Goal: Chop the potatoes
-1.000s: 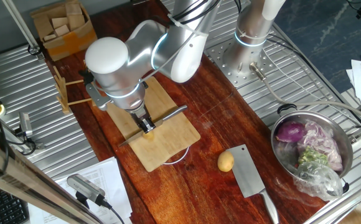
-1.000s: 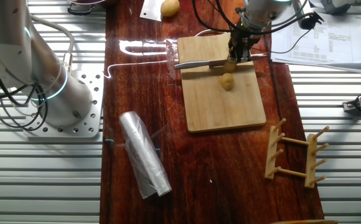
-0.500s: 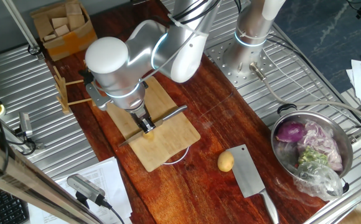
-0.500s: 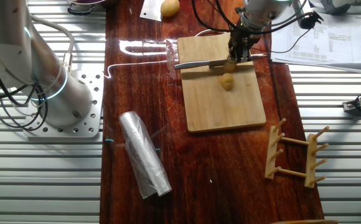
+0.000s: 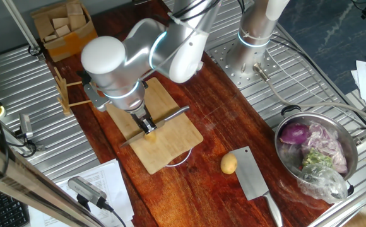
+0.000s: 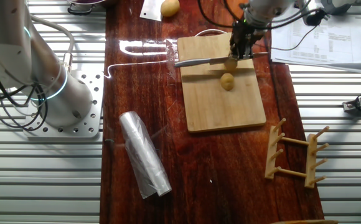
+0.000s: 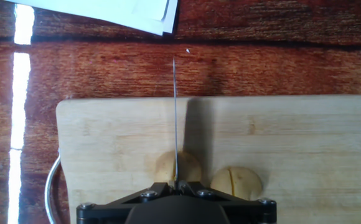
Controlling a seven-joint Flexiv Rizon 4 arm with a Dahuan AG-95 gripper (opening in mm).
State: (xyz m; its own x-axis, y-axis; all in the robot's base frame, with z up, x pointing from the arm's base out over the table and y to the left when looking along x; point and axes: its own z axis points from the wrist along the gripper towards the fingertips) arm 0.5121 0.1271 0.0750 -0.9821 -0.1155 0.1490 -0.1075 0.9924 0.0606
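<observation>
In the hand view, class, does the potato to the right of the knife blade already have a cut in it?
Yes. The right potato shows a dark slit across its top, while the knife sits over the other potato.

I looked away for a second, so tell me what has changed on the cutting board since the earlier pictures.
The arm has shifted slightly, carrying the gripper and the thin steel knife it holds a little away from the wooden cutting board. Of the two small yellow potatoes, one rose with the knife, stuck to its blade; the other, already scored, stayed put, as did the larger golden potato and cleaver.
</observation>
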